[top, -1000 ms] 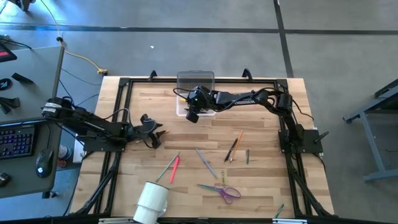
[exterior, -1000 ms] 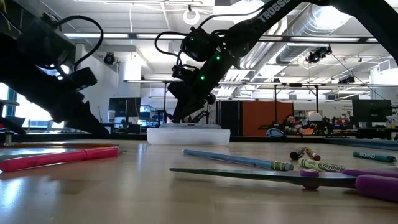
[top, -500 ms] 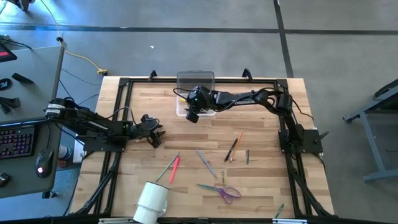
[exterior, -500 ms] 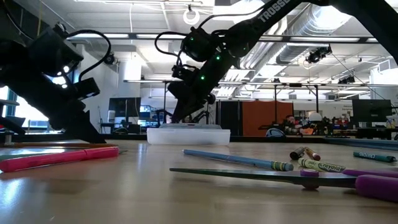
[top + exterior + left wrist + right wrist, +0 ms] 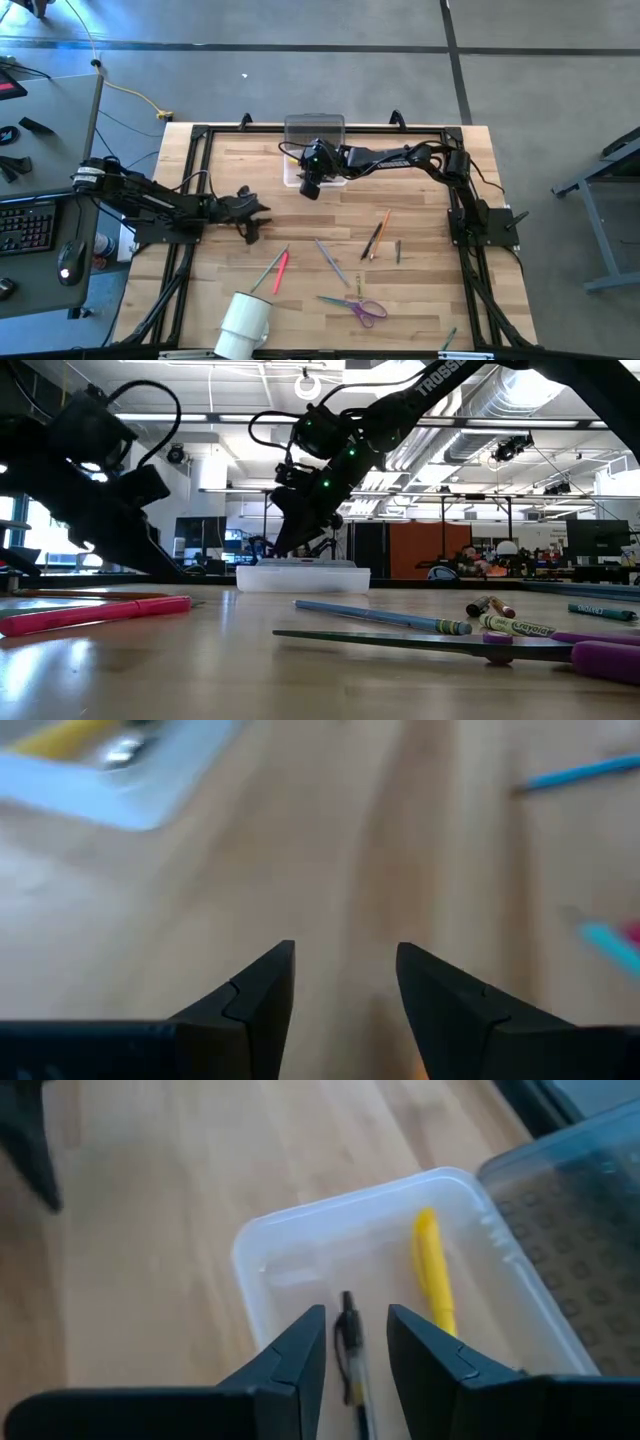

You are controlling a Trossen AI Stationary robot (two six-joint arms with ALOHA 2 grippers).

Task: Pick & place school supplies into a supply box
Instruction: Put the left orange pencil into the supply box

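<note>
Table: wood table (image 5: pixel 420 290), pens scattered at 6 o'clock.
Right gripper (image 5: pixel 354 1342): above the clear box (image 5: pixel 296 180) at 12 o'clock, fingers narrow, black pen (image 5: pixel 350 1342) between them.
Box: yellow pen (image 5: pixel 434 1275) inside.
Left gripper (image 5: pixel 250 212): at 9 o'clock, wide, holding nothing.

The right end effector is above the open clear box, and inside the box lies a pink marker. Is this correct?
Not quite. The right wrist view shows a yellow marker in the clear box, not a pink one. The right end effector is indeed above it.
</note>
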